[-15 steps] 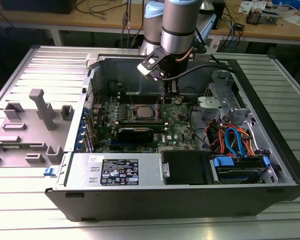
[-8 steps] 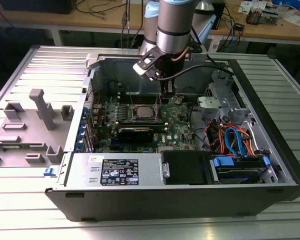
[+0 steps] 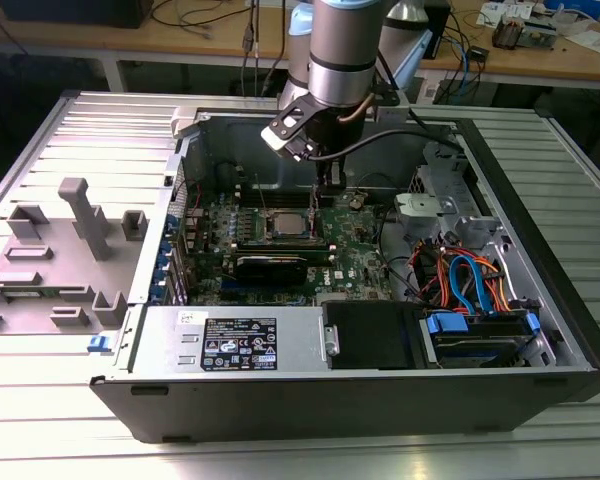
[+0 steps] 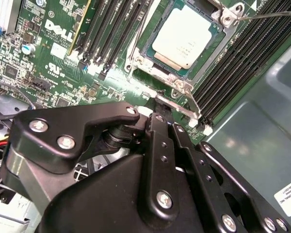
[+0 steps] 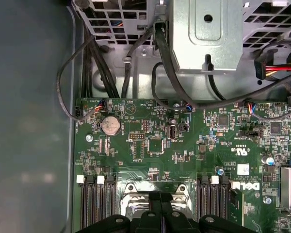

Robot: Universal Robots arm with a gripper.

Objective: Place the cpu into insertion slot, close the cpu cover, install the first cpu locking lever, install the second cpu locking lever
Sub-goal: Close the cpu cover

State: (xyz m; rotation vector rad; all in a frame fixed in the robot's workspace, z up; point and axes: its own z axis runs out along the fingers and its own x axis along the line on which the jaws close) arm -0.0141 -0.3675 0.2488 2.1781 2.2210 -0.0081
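Slatted metal tabling [image 3: 40, 130] is carrying the whole job, with a grey fixture [image 3: 75, 215] standing at the exterior view's left and the opened computer case [image 3: 380, 395] lying beside it. Moving rightward, the cpu [image 4: 184, 36] is sitting in the insertion slot [image 4: 134, 62], the cpu cover [image 4: 207, 52] still raised clear of its edges. The gripper [image 4: 157, 102] is hovering just beside the socket, fingers pressed together with nothing visible between them, its tip close to a silver locking lever [image 4: 185, 108]. Slipping off that springy wire is looking like the main risk, since the tip could be gouging the green board [image 4: 63, 58] or the flanking memory slots [image 4: 242, 63]. Further right, loose blue and orange cables [image 3: 470, 280] are crowding the drive bay, possibly snagging the arm's own cable [image 3: 400, 137].
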